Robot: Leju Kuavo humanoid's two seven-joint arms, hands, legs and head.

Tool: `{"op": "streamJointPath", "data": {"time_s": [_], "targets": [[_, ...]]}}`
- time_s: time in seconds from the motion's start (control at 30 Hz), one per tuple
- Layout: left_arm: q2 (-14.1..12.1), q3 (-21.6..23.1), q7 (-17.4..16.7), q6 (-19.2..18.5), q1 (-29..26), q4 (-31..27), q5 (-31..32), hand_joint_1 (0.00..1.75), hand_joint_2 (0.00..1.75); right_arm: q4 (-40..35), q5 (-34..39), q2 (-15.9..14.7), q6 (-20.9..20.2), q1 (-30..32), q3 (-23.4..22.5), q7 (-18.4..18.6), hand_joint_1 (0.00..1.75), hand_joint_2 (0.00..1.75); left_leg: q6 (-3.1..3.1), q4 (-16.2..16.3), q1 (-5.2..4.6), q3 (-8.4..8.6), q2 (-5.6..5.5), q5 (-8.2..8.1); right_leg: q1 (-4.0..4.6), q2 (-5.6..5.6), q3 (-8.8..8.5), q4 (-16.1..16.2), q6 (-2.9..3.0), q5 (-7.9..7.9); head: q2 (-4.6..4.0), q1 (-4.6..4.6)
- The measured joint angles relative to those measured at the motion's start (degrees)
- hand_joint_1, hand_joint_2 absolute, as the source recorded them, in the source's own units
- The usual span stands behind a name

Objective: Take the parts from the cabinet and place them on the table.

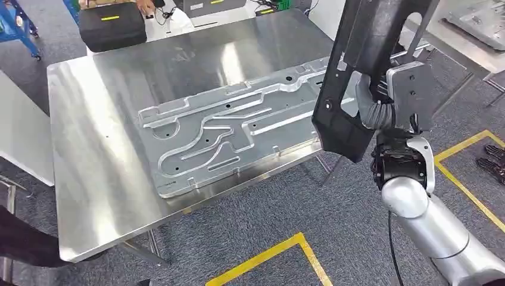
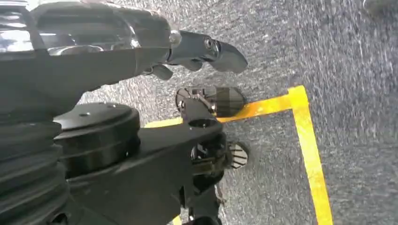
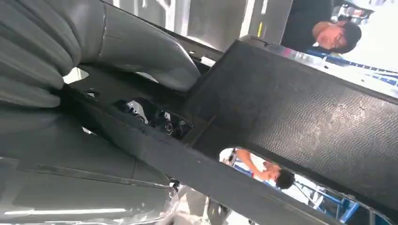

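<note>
Head view: a long black textured plastic trim panel (image 1: 363, 65) is gripped by the right hand (image 1: 381, 107) above the right edge of the shiny steel table (image 1: 89, 155), on which a stamped silver sheet-metal part (image 1: 232, 134) is laid flat.
Left wrist view: the left hand (image 2: 187, 51) is seen over grey carpet and yellow floor tape (image 2: 307, 140); its state cannot be told.
Right wrist view: the panel is clasped under the thick grey thumb (image 3: 145, 47).
Writing: none can be read.

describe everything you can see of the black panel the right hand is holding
The long black plastic panel looks flat and rigid, with a finely textured matt face, raised edges, small holes and at least one large cutout. It is held tilted, nearly on end, above the right edge of the shiny steel table, not resting on it. The right hand grips it partway up, with the thick grey thumb pressed on its face. Its lower end overlaps the silver stamped metal sheet in view.
</note>
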State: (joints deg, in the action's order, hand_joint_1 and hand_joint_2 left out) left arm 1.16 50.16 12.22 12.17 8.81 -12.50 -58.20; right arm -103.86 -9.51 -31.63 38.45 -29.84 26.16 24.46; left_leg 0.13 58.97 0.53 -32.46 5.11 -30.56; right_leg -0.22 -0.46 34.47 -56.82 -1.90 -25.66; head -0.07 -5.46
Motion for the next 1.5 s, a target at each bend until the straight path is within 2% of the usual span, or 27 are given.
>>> {"op": "streamJointPath", "data": {"time_s": [0.03,0.07,0.2,0.27,0.37,0.6,1.5], "targets": [[-0.04,0.02,0.00,0.00,-0.03,0.00,0.11,0.00,1.75,-0.15,-0.39,0.00,-0.04,0.19,0.04,0.15,1.75,1.75,1.22,0.04,-0.01,0.14,-0.52,0.04,-0.17,-0.28,-0.03,-0.04,-0.74,-0.24,0.00,0.13],[-0.02,0.02,-0.02,0.00,0.00,0.00,0.26,0.00,1.75,-0.28,-0.74,-0.02,-0.22,0.50,0.02,0.28,1.75,1.75,1.30,0.01,-0.02,0.13,-0.84,0.13,-0.16,-0.41,-0.06,-0.12,-0.68,-0.26,0.00,0.52],[-0.02,0.04,0.02,0.00,0.02,0.00,0.76,0.00,1.75,-0.70,-1.53,-0.11,-0.72,1.05,-0.20,0.26,1.75,1.75,0.53,-0.72,-0.03,0.19,-2.44,0.63,-0.15,-1.46,-0.06,-0.17,-0.16,-0.62,0.00,1.53],[0.00,0.07,0.04,0.00,0.00,0.00,1.07,0.00,1.75,-0.72,-2.27,-0.11,-1.44,1.44,-0.35,0.13,1.75,1.75,0.16,-0.95,-0.04,0.15,-2.95,0.85,-0.16,-1.92,-0.07,-0.17,-0.04,-0.71,0.00,1.57],[0.13,0.07,0.04,0.20,-0.09,0.00,1.33,0.00,1.75,-0.90,-3.19,-0.11,-2.32,1.91,-0.46,0.06,1.75,1.75,0.01,-1.01,-0.04,0.10,-3.30,0.94,-0.14,-2.30,-0.11,-0.19,0.04,-0.76,0.00,1.60],[0.50,0.13,0.02,0.70,-0.30,0.00,1.33,0.00,1.75,-0.87,-4.57,0.07,-4.28,1.77,-0.42,-0.39,1.75,1.75,-0.20,-1.03,-0.13,0.05,-3.27,1.00,-0.32,-2.41,-0.22,-0.18,0.03,-0.75,0.00,1.53],[1.29,1.01,0.85,1.09,-0.61,0.00,1.49,0.00,1.75,-0.83,-5.90,1.95,-4.17,1.77,0.55,-0.48,1.75,1.75,0.03,-1.00,-0.50,0.14,-2.70,0.86,-0.65,-2.34,-0.30,-0.10,-0.03,-0.70,0.00,1.46]]}}
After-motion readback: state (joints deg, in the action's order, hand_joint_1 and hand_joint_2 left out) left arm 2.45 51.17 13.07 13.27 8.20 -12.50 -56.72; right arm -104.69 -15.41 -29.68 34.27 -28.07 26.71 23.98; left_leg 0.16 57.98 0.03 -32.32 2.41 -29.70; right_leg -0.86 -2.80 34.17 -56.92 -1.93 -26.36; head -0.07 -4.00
